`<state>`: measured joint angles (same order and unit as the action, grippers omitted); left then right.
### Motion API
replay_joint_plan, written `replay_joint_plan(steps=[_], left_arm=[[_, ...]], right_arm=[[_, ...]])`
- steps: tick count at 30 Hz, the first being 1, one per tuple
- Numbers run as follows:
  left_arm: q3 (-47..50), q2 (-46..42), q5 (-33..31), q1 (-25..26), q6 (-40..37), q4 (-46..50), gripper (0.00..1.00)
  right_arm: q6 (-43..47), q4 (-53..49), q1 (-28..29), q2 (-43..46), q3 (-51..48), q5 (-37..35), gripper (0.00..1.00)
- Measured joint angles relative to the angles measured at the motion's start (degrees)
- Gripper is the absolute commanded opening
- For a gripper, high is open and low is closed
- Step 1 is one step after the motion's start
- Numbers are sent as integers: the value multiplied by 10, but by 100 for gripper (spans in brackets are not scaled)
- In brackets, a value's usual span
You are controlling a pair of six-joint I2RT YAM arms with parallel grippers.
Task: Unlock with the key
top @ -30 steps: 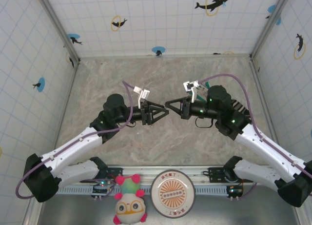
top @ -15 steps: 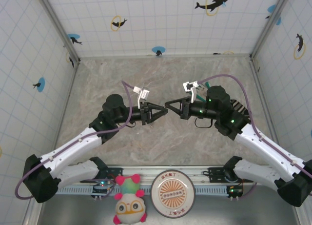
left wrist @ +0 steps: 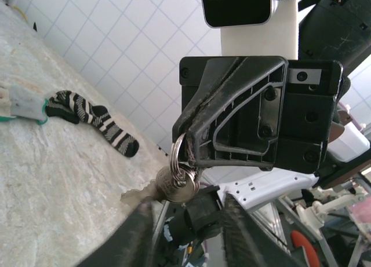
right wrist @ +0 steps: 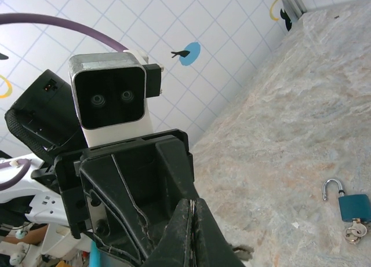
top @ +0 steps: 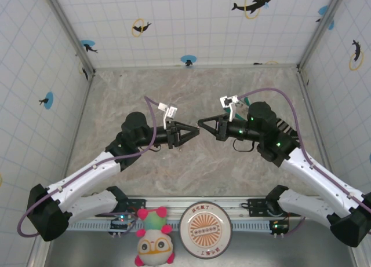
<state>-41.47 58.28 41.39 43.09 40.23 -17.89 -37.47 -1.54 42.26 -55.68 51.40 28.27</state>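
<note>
1. right fingers [left wrist: 232,105] are clenched on the key ring [left wrist: 177,154], in the air over the middle of the worktop [top: 133,87]. The key [left wrist: 138,195] dangles off that ring, blade sticking out sideways.
2. left fingers [left wrist: 138,235] are released and stand apart on either side of the dangling key. Can't tell if either one touches it.
3. Top view: the 2 arms meet tip to tip, well off every worktop edge.
4. padlock [right wrist: 354,208] lies loose on the worktop, well apart from the key, with nothing holding it. Its shackle looks swung out on 1 side, not sure. A small key bunch [right wrist: 352,232] lies right against it.
5. Risk: the key hangs free, so it can swing or twist as the left fingers close, and the grab lands on ring or blade instead of the head.
6. Risk: if the right fingers let go before the left has a firm hold, the key drops to the worktop.
7. Risk: the tips are very close, so a small misaim knocks the fingers together.
8. Risk: the padlock is unheld, so pushing the key in would likely just shove it along.
9. Counts:
   - 2 arms
   - 1 padlock
   - 1 held key ring, with 1 blade I can make out
   - 1 small key bunch by the padlock, number of keys too small to tell
   - 1 striped sock [left wrist: 95,119] toward the right edge
   - 1 plush toy [top: 153,244] and 1 round disc [top: 204,227] at the near edge
</note>
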Motion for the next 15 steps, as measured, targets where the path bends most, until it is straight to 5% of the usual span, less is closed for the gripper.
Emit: replay_joint_plan(steps=[10, 15], left_arm=[[-1, 15, 0, 0, 2, 2, 52], [-3, 20, 0, 5, 3, -2, 42]], right_arm=[[-7, 1, 1, 0, 0, 3, 0], [-10, 3, 1, 0, 0, 3, 0]])
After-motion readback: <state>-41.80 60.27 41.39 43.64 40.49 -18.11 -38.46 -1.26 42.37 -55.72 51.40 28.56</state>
